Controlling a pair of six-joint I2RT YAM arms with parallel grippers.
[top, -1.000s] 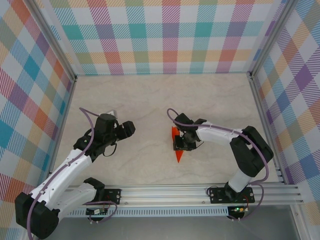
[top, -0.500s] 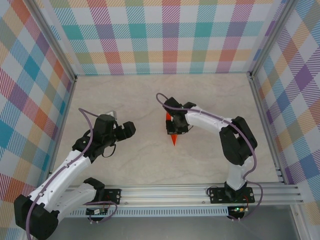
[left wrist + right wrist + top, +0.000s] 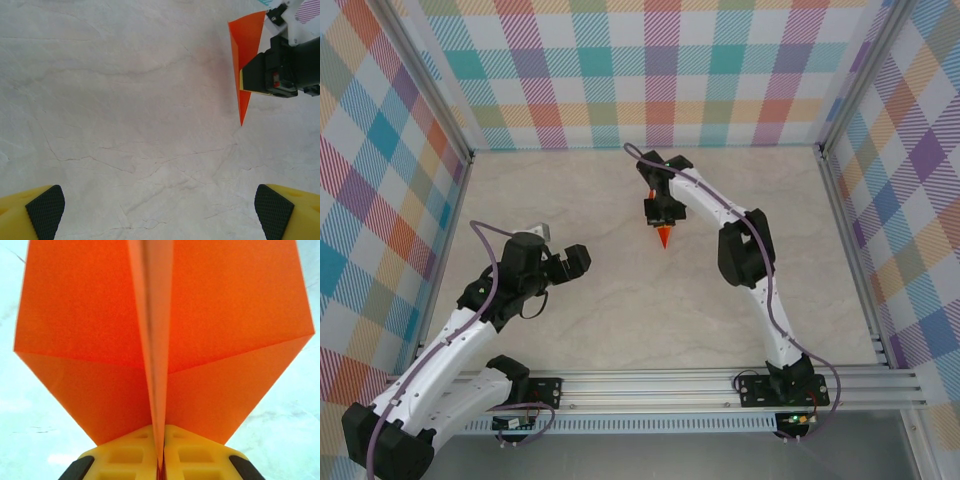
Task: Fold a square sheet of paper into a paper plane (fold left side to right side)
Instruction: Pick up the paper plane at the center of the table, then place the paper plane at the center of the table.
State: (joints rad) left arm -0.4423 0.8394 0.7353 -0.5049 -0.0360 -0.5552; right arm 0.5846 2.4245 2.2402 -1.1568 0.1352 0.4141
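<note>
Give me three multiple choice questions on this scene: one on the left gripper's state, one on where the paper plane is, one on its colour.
1. The left gripper is: A open and empty; B shut on paper; C shut and empty.
2. The paper plane is: A in the left gripper; B pinched in the right gripper; C under an arm's base.
3. The paper plane's colour is: A blue; B white; C orange.
Answers: 1 A, its pads sit wide apart with nothing between them. 2 B, the yellow fingers close on its centre crease. 3 C, it is bright orange in every view.
</note>
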